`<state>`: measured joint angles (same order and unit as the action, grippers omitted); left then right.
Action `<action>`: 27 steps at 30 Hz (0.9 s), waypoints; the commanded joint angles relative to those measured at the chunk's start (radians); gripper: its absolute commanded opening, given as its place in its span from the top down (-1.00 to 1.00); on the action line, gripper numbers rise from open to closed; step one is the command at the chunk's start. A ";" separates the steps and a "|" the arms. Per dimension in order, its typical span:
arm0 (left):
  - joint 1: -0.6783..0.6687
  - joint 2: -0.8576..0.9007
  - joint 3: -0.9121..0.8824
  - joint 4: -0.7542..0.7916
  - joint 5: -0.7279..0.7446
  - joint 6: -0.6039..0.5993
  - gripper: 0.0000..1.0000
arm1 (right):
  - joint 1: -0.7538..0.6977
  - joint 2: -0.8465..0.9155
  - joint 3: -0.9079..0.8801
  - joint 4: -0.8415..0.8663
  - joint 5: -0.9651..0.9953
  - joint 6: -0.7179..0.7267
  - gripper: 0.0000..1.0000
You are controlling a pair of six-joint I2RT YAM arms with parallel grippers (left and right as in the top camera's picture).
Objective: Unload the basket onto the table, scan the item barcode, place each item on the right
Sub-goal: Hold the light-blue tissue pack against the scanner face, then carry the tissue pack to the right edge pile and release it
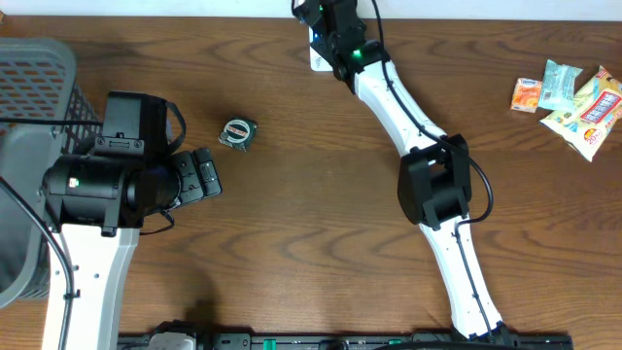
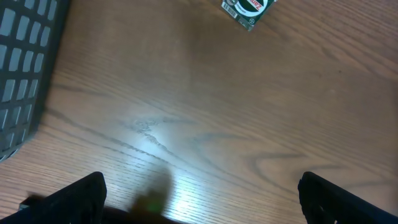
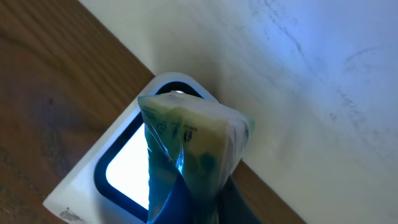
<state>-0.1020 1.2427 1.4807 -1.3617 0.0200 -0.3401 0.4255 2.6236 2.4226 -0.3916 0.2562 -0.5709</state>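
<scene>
Now your right gripper (image 3: pixel 189 208), pinched tight on the snack packet (image 3: pixel 193 146), holds it just in front of the scanner (image 3: pixel 121 174) window, so you look mid-scan; next, let go of it.

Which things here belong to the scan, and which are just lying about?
In the job: right gripper, green snack packet it holds, white scanner.
Lying about: small dark pack, pile of snack packets, grey basket; left gripper open.
</scene>
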 commanded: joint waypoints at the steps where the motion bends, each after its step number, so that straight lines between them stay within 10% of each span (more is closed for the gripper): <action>1: 0.000 -0.001 0.004 -0.003 -0.003 -0.002 -0.95 | -0.003 0.000 0.025 -0.001 0.076 -0.037 0.98; 12: 0.000 -0.001 0.004 -0.003 -0.003 -0.002 -0.95 | -0.061 -0.135 0.025 -0.089 0.088 0.068 0.98; 27: 0.000 -0.001 0.004 -0.003 -0.003 -0.002 -0.95 | -0.575 -0.227 0.018 -0.745 0.179 0.446 0.98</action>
<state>-0.1017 1.2427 1.4807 -1.3609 0.0200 -0.3401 -0.0849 2.3882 2.4401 -1.1152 0.4145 -0.2310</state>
